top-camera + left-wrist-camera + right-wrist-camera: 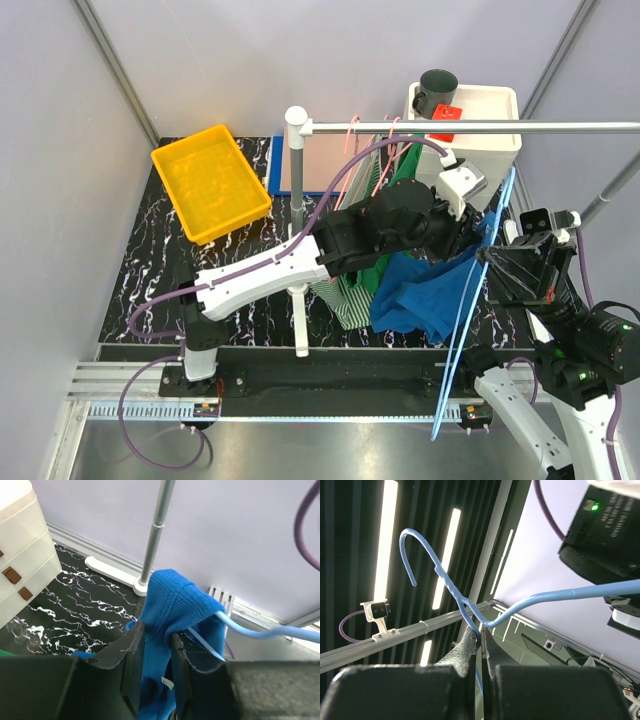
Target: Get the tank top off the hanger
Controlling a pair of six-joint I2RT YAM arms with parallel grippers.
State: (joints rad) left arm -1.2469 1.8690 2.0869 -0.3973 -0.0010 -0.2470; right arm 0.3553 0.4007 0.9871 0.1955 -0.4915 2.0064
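The blue tank top (415, 300) droops from the light-blue wire hanger (458, 350), which slants down toward the table's near edge. My left gripper (470, 235) reaches in from the left. In the left wrist view its jaws (157, 630) are closing on a ribbed strap of the tank top (172, 597), which is still looped over the hanger wire (260, 632). My right gripper (490, 255) is shut on the hanger. The right wrist view shows its fingers (479, 632) pinching one wire just below the twisted neck.
A metal rail (470, 127) on a white post (297, 200) carries green and striped garments (350, 290) on other hangers. A yellow bin (210, 180) sits at the back left. A white drawer unit (480, 130) with a dark cup (437, 90) stands at the back right.
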